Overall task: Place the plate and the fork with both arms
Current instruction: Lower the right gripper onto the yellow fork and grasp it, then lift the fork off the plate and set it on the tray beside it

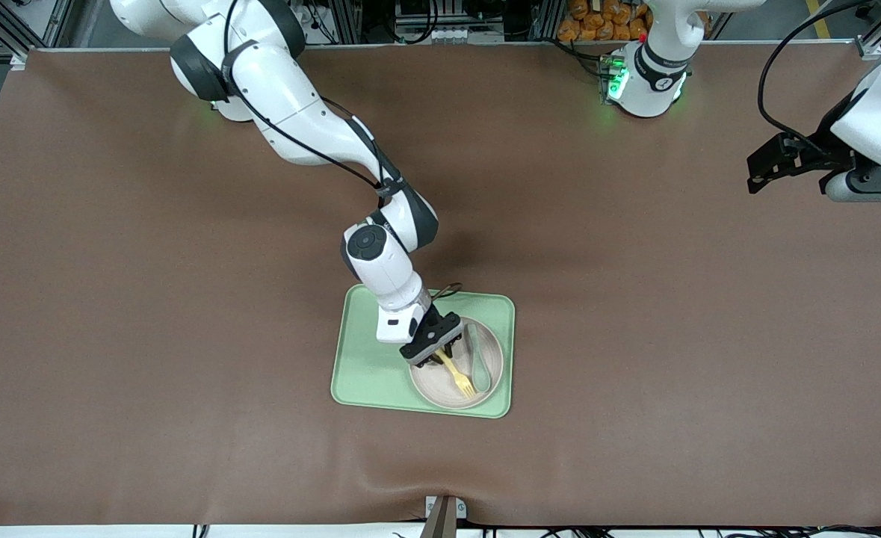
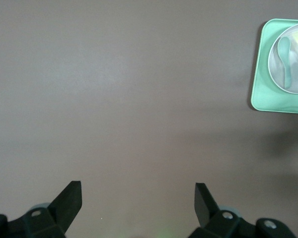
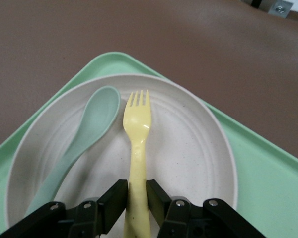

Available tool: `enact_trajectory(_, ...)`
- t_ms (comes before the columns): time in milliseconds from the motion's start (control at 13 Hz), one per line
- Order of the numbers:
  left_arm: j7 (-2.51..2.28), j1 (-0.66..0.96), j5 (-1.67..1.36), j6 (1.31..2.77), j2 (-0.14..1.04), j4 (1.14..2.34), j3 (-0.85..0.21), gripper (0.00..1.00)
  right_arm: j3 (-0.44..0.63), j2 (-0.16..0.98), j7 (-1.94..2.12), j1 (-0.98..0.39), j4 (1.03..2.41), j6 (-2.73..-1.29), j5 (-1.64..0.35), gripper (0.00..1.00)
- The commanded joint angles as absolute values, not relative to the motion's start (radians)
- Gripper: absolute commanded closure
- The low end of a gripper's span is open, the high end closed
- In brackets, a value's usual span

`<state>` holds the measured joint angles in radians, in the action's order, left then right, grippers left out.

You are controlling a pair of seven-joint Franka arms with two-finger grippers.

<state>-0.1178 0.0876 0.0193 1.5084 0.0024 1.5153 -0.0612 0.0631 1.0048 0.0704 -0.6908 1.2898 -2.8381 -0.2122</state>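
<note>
the right arm reaches from its base down to the green tray [image 1: 380, 373] near the middle of the counter [image 1: 149, 336]. the right gripper [image 1: 440, 361] is low over the plate [image 1: 440, 388], and its fingers [image 3: 114, 198] are clamped on the handle of the fork [image 1: 459, 377]. in the right wrist view the yellow handle runs straight between the two black fingers, touching both, and the tines point away from the gripper across the plate [image 3: 188, 148]. whether the fork [image 3: 138, 144] rests on the plate or is lifted just off it cannot be told.

the plate sits on the tray, in the part toward the left arm's end and nearer the front camera. a grey-green spoon [image 1: 478, 362] lies in the plate just beside the fork, on the side toward the left arm's end, its bowl nearer the front camera. in the right wrist view the spoon [image 3: 84, 136] and fork lie at a slant to each other and do not touch.

the left arm waits well apart from the tray, at its own end of the counter. the left gripper [image 1: 773, 161] hangs above bare counter with its fingers [image 2: 69, 201] spread wide apart and nothing between them. the tray [image 2: 268, 94] shows at the edge of the left wrist view.
</note>
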Motion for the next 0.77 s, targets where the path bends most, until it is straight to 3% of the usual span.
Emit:
enact_trajectory(0,-0.106,0.098,0.008,1.506,-0.014,1.529,-0.049,0.0,0.061,0.867,-0.026,-0.687,1.404,-2.76,-0.225,1.0)
enact_trajectory(231,-0.107,0.101,0.008,1.506,-0.014,1.526,-0.049,0.0,0.071,0.774,-0.251,-0.666,1.468,-2.643,-0.225,1.0)
enact_trajectory(462,-0.107,0.101,0.008,1.509,-0.009,1.526,-0.049,0.0,0.071,0.666,-0.314,-0.592,1.679,-2.661,-0.224,1.0)
enact_trajectory(692,-0.107,0.098,0.006,1.514,-0.009,1.525,-0.049,0.0,0.071,0.656,-0.43,-0.571,1.74,-2.671,-0.224,1.0)
